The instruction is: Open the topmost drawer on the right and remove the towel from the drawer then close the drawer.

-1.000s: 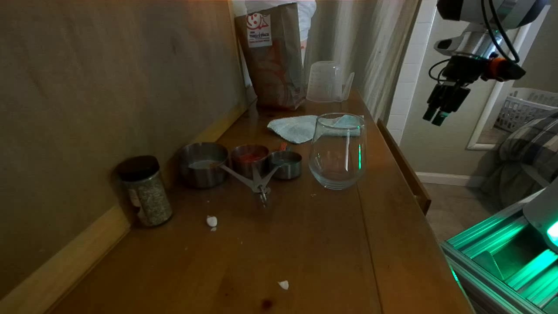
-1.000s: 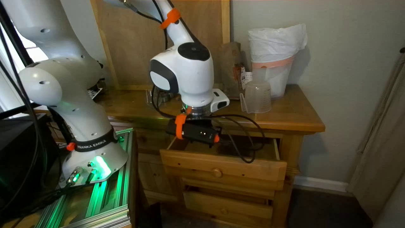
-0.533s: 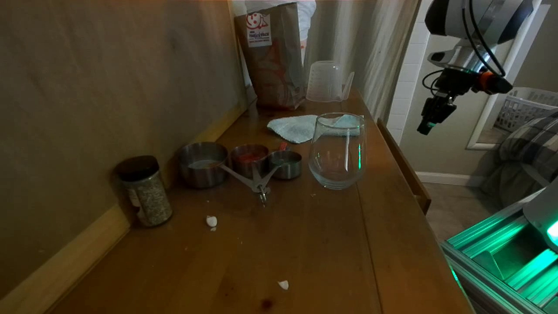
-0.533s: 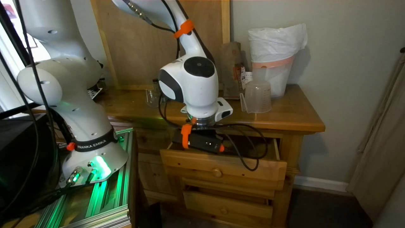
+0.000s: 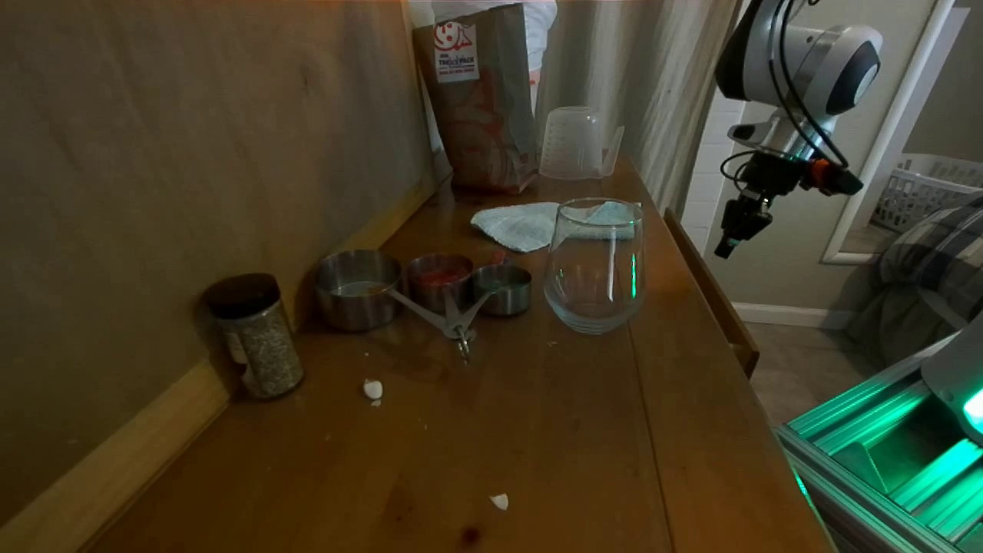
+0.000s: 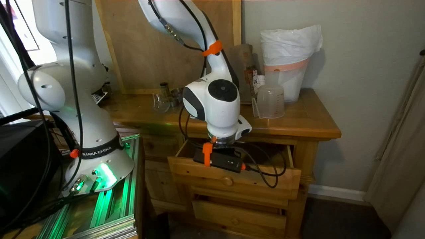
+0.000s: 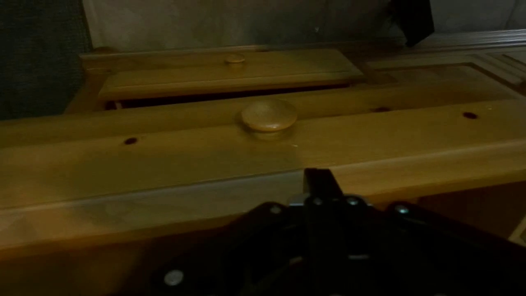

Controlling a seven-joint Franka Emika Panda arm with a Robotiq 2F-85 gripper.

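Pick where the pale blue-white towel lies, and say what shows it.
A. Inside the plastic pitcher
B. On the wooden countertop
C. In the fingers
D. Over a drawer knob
B: in an exterior view the towel lies on the wooden countertop, partly seen through the clear glass; in the wrist view, no cloth shows at the shut fingers.

On our brown wooden worktop [image 5: 537, 430] we've got a black-lidded glass jar [image 5: 263, 349], three round metal measuring cups [image 5: 438, 287], clear rounded glass [image 5: 595, 292], pale blue-white cloth towel [image 5: 516, 226], clear plastic pitcher [image 5: 570, 146], brown paper bag [image 5: 485, 123], white-lined plastic bin [image 6: 292, 81], plus small white bits [image 5: 372, 389].
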